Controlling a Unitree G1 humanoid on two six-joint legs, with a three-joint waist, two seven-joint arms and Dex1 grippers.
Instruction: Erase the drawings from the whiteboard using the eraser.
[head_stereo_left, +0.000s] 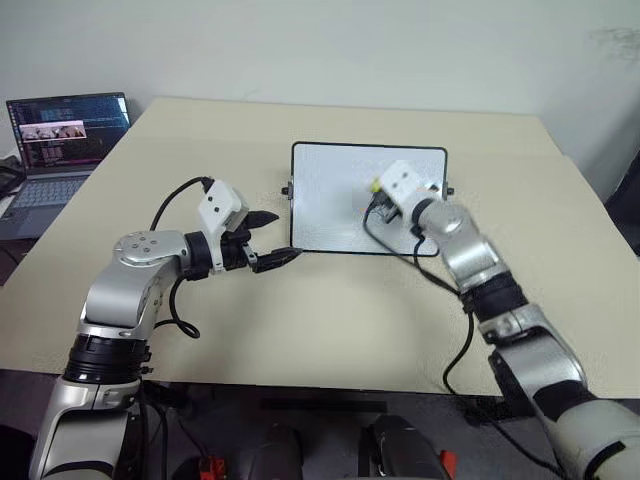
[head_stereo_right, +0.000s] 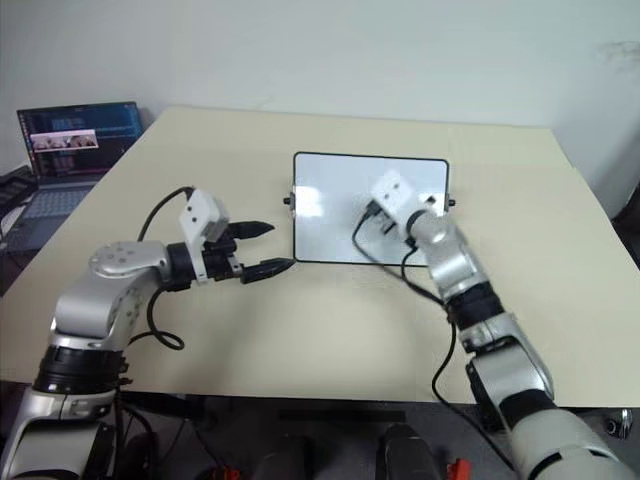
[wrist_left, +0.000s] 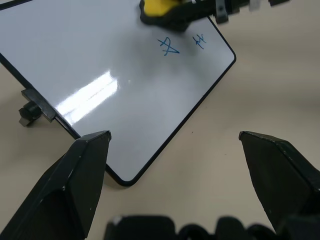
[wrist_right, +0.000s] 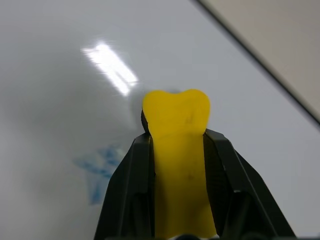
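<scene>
On the beige table (head_stereo_left: 330, 320), the whiteboard (head_stereo_left: 330, 215) is laid flat near the middle, its black frame and small side knobs being seen in both head views. Over the board's right half, the right gripper (wrist_right: 176, 117) is held with its two black fingers (wrist_right: 129, 185) clamped on the yellow eraser (wrist_right: 177, 150), whose rounded end is pressed against or held just above the glossy surface; contact cannot be told for certain. Two blue drawings are seen in the left wrist view just beside the eraser: a scribbled star (wrist_left: 169, 46) and a small "H"-like mark (wrist_left: 200, 41). A blurred blue star shape is also seen beside the eraser in the right wrist view. Just off the board's left edge, the left gripper (head_stereo_left: 270, 240) is held above the table with its fingers spread wide and nothing between them. A laptop (head_stereo_left: 62, 150) is stood open at the table's far left corner.
</scene>
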